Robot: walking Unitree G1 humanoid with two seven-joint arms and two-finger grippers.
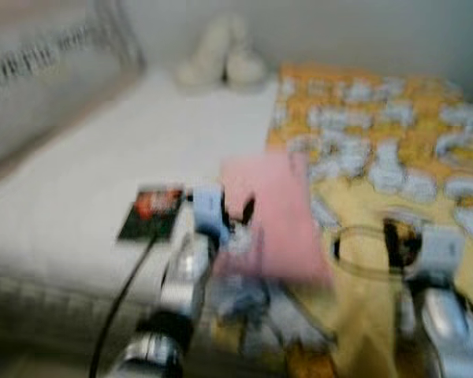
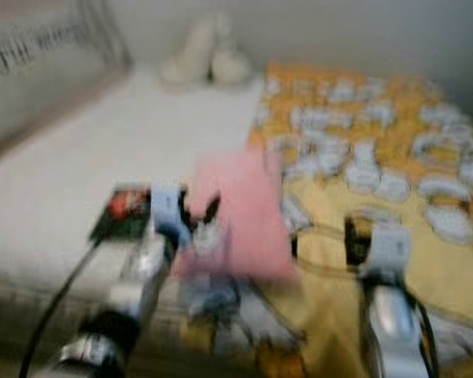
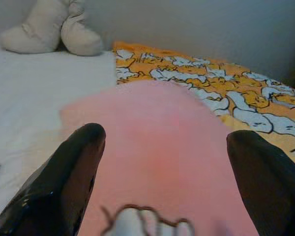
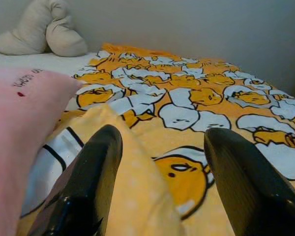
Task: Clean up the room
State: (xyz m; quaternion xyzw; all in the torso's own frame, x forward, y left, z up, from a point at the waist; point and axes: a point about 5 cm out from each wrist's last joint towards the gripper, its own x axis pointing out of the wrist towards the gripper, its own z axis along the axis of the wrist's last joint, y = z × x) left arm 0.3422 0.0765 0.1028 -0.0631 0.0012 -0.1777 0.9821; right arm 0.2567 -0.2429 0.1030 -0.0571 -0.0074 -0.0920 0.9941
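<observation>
A pink cushion (image 1: 272, 213) lies on the bed where the white sheet (image 1: 126, 150) meets a yellow blanket (image 1: 378, 134) printed with white and orange figures. My left gripper (image 1: 240, 214) is at the cushion's near left edge. Its fingers (image 3: 73, 162) stand wide open, and the pink cushion (image 3: 157, 128) lies between and beyond them. My right gripper (image 1: 398, 236) hovers low over the yellow blanket (image 4: 187, 98), open, with a raised fold of the fabric between its fingers (image 4: 93, 162). Both eye views are blurred.
A cream plush toy (image 1: 221, 55) rests against the wall at the head of the bed. At the far left leans a grey printed pillow (image 1: 47, 71). A black and red book (image 1: 151, 213) lies on the sheet beside my left arm.
</observation>
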